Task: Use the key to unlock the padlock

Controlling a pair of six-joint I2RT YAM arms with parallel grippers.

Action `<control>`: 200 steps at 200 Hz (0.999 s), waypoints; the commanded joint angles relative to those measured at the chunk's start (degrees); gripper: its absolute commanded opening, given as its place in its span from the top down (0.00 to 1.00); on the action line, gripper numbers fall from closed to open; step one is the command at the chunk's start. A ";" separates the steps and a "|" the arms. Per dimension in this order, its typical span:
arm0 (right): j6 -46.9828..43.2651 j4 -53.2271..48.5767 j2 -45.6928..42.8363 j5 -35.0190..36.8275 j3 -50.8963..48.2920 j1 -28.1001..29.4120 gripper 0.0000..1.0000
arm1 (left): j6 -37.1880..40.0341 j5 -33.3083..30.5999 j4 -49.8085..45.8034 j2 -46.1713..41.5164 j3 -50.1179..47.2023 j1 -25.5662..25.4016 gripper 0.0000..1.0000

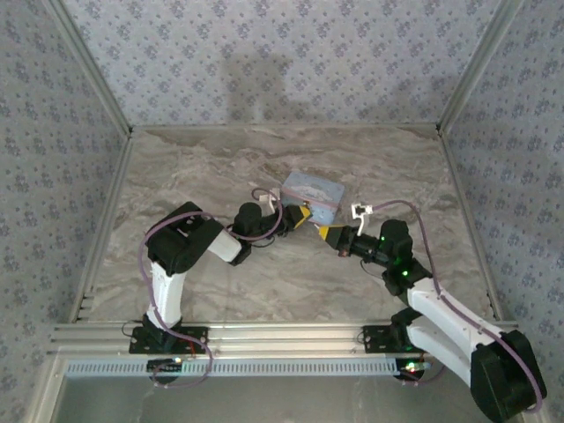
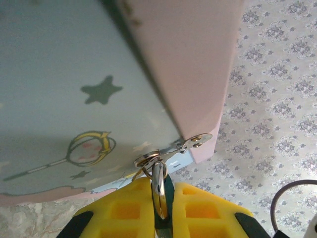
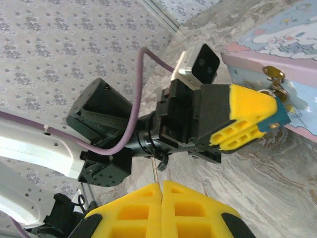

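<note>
The dark teal padlock (image 2: 169,192) hangs by its silver shackle (image 2: 158,186) from the hasp (image 2: 194,141) of the light blue cartoon box (image 2: 74,59). My left gripper (image 2: 161,188) is shut on the padlock, its yellow pads squeezing the body from both sides. In the right wrist view the padlock (image 3: 281,117) pokes out of the left gripper's yellow fingers (image 3: 242,116) at the box (image 3: 282,39). My right gripper (image 3: 162,185) is shut on the key (image 3: 155,170), a thin pale sliver sticking up from its pads, short of the padlock. From above, the left gripper (image 1: 300,217) and the right gripper (image 1: 330,233) face each other below the box (image 1: 313,187).
The marble tabletop (image 1: 220,167) is walled in by patterned panels (image 1: 291,62). A purple cable (image 3: 133,99) loops over the left arm's wrist. A white bracket (image 1: 359,211) sits on the right arm close to the box.
</note>
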 commanded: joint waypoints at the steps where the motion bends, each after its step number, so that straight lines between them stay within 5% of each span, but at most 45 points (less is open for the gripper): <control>1: -0.63 1.54 1.59 1.58 -0.98 0.31 1.00 | 0.59 1.49 4.68 -0.14 0.85 0.09 0.96; 111: 9.24 17.85 20.22 8.69 -2.41 -0.49 1.00 | -0.66 2.55 6.00 0.22 1.64 0.04 0.96; 200: 12.02 25.67 28.11 7.80 -0.54 -0.68 1.00 | -1.06 2.81 6.31 0.64 1.91 -0.01 0.96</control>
